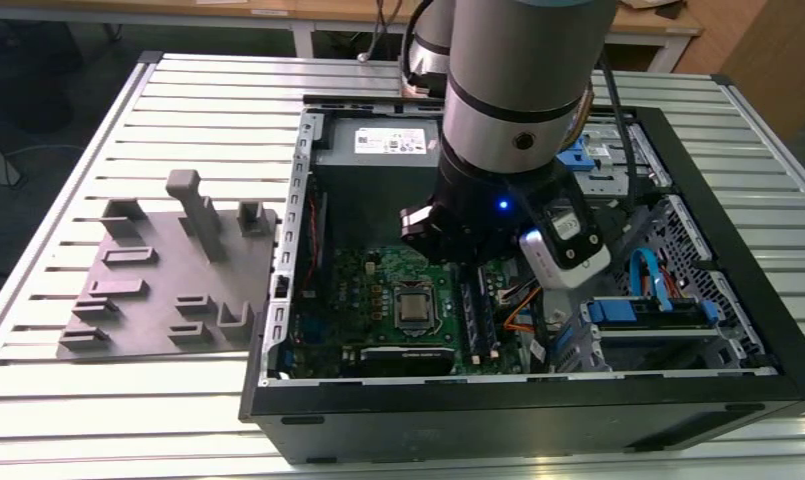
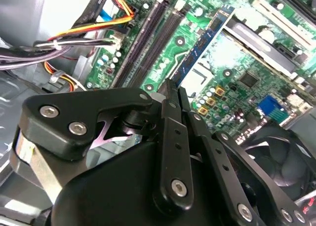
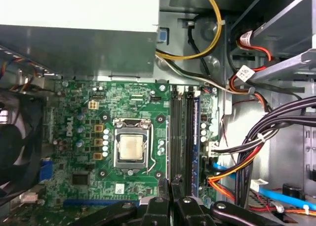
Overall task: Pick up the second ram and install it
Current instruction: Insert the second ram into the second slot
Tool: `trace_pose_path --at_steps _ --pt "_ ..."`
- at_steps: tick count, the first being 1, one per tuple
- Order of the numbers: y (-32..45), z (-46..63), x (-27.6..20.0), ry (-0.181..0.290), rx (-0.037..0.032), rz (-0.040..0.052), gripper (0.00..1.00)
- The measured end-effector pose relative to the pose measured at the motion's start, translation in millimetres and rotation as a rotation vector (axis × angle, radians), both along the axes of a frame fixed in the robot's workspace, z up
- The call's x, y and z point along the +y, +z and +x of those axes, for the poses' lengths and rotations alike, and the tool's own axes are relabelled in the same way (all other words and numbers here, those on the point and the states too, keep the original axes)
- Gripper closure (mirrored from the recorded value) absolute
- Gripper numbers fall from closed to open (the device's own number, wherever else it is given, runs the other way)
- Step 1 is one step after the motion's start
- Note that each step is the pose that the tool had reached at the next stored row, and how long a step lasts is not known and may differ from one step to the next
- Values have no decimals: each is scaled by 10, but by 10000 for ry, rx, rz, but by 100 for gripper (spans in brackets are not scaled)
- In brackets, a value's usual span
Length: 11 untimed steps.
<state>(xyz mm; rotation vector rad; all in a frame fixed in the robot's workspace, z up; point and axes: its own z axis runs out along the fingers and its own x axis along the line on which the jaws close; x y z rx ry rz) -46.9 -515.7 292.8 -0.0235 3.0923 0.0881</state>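
The second ram (image 2: 202, 43), a long, thin, dark blue-green memory stick with dark chips, runs edge-up straight out from between my jaws in the second wrist view. Its near end vanishes into the narrow gap at their tips. My jaws stand drawn together on it, pressed against its flat sides as far as I can judge. I cannot tell whether its lower edge sits down in a slot or hangs just above one.

Its long axis lies along the line of the long black memory slots (image 2: 148, 38). They run parallel just beside it on the large green motherboard (image 3: 98, 102) below my jaws. That agreement in direction is, to my mind, what counts here.

To one side of my jaws sits the square silver processor socket (image 3: 131, 149). To the other side is a bundle of black, orange and yellow cables (image 3: 266, 137). All of this lies inside the open black computer case (image 1: 509, 420). Well away from my jaws, outside the case on the slatted metal tabletop (image 1: 149, 100), stands the grey plastic tray with upright pegs (image 1: 162, 300).
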Motion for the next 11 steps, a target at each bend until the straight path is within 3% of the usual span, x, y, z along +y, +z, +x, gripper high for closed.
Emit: trace_pose_path --at_steps 5,6,9,11 --pt "-41 51 2 -12 31 -2 87" --pt "-47 74 5 -12 96 -2 87" --pt "-60 128 13 -12 386 -33 87" --pt "-73 166 32 -12 516 -34 87"
